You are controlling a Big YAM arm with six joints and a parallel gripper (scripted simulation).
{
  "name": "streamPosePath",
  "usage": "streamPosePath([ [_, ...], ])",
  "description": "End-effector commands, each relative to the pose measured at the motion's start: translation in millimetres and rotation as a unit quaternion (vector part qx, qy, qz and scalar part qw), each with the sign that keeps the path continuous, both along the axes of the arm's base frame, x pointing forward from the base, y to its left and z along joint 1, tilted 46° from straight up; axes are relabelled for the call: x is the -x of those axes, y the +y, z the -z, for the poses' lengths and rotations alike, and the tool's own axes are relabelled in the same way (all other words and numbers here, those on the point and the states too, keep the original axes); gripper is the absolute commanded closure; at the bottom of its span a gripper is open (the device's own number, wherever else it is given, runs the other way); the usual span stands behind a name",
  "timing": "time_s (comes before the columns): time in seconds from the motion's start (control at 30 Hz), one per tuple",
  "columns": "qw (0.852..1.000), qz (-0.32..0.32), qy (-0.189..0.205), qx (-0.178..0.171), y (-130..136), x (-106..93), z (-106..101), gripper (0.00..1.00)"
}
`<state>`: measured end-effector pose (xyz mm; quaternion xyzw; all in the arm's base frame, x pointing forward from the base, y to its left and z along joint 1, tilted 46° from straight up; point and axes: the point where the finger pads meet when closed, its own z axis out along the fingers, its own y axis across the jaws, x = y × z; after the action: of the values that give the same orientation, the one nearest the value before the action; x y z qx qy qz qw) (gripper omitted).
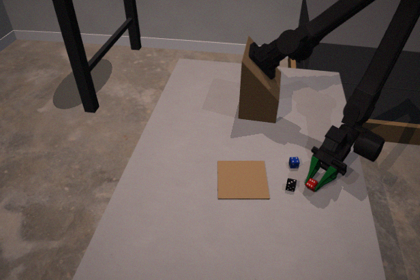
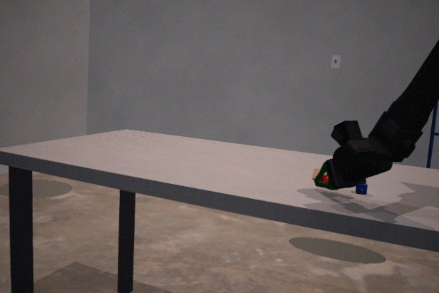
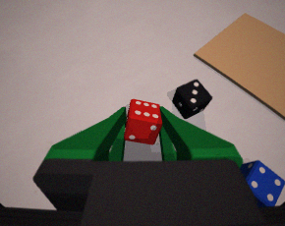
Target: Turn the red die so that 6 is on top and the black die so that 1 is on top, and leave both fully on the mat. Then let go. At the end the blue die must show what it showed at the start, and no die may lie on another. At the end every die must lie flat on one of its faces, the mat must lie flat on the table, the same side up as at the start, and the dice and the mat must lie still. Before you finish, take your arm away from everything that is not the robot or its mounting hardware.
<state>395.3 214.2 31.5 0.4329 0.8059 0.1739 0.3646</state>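
My gripper (image 1: 313,184) (image 2: 323,178) (image 3: 142,113), with green fingers, is shut on the red die (image 1: 311,184) (image 2: 324,178) (image 3: 143,122) and holds it low, close to the table, right of the mat. The black die (image 1: 290,184) (image 3: 192,97) lies on the table just left of the red die, between it and the tan mat (image 1: 243,179) (image 3: 253,56) (image 2: 316,173). The blue die (image 1: 294,162) (image 2: 361,188) (image 3: 261,183) lies on the table behind the black die, off the mat. The mat is bare.
A brown wedge-shaped block (image 1: 258,93) stands at the back of the grey table (image 1: 191,224) (image 2: 178,163). The arm's links (image 1: 375,78) reach in from the right. The table's right edge is close to the gripper. A black frame (image 1: 73,37) stands on the floor to the left.
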Motion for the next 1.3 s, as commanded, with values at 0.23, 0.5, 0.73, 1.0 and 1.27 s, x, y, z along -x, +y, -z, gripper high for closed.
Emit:
streamPosePath([
  [0.23,1.0,0.013,-0.013,-0.013,-3,-7.3,-11,0.8],
  [0.5,1.0,0.013,-0.013,-0.013,-3,-7.3,-11,0.8],
  [0.73,1.0,0.012,-0.012,-0.012,-1,-6.8,-8,0.8],
  [1.0,1.0,0.005,-0.013,-0.012,8,-5.5,-5,0.8],
  [1.27,1.0,0.002,-0.012,-0.012,13,-3.4,-1,0.8],
])
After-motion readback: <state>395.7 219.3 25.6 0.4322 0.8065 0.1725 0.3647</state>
